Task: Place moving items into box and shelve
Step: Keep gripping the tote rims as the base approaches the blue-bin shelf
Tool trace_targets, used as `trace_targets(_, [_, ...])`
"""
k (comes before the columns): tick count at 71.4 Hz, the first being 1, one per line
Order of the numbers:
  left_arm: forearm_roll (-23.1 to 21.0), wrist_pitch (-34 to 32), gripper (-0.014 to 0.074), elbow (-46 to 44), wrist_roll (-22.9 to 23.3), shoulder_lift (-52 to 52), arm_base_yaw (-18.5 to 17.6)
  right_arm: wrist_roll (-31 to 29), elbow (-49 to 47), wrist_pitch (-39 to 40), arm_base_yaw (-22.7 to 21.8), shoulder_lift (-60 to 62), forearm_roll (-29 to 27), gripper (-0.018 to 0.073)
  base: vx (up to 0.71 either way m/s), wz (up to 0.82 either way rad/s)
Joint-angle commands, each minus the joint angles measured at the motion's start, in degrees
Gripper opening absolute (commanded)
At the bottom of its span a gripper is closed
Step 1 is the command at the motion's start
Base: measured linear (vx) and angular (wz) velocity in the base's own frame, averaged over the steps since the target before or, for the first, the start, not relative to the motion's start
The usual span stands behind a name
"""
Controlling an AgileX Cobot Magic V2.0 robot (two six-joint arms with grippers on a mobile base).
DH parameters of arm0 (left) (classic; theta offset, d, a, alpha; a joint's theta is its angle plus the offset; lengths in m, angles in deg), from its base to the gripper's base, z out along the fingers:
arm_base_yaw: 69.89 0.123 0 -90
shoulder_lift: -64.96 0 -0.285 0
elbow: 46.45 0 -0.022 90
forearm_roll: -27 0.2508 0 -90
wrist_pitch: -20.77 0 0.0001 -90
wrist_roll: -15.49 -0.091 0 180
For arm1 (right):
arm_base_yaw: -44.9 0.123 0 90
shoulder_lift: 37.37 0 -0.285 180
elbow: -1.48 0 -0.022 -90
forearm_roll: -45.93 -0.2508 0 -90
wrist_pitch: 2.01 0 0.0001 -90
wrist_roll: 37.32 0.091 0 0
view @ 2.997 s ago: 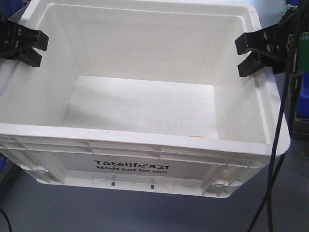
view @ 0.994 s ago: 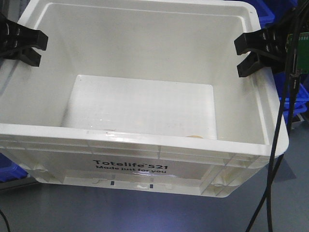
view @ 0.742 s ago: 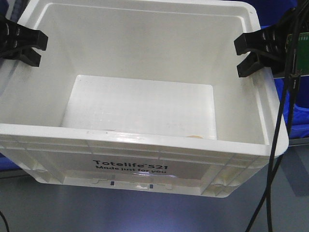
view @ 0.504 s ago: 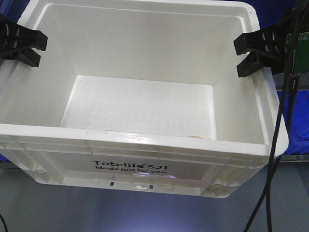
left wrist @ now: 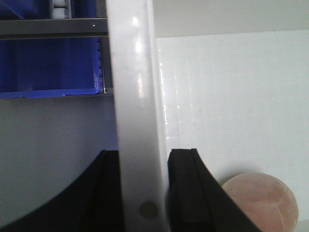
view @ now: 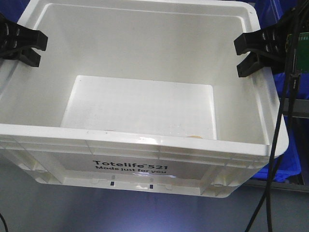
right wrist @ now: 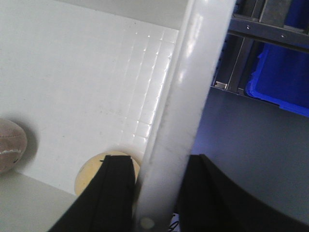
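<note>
The box [view: 145,145], a large white crate printed "Totelife 521", fills the front view and hangs above the grey floor. My left gripper [view: 39,50] is shut on its left rim [left wrist: 137,121], with one black finger on each side of the wall. My right gripper [view: 239,59] is shut on the right rim [right wrist: 183,111] in the same way. Inside the box, a pale pink ball [left wrist: 260,203] lies by the left wall. A flat yellowish round item [right wrist: 89,176] and a brownish ball [right wrist: 8,145] lie near the right wall.
Blue plastic bins [view: 285,164] sit on a grey metal shelf frame [view: 294,107] to the right of the box. More blue bins [left wrist: 48,67] and shelf rails [left wrist: 48,26] stand on the left side. Black cables [view: 275,159] hang down past the box's right corner.
The box stays fixed between both grippers while the background slides past. The blue bins at lower left have gone from view, and the shelf with blue bins at the right has shifted in view.
</note>
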Motion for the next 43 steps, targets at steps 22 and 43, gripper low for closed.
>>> trace_targets(22, [-2.1, -6.5, -0.0017, -2.7, -0.3, -2.4, -0.3, -1.6, -2.5, 4.3, 0.0, 2.4, -3.6, -0.0012, 0.16, 0.17])
trace_targets(43, [-2.1, -6.5, -0.0017, -2.7, -0.3, -2.4, -0.3, -1.6, -2.5, 4.3, 0.0, 2.4, -3.6, -0.0012, 0.18, 0.02])
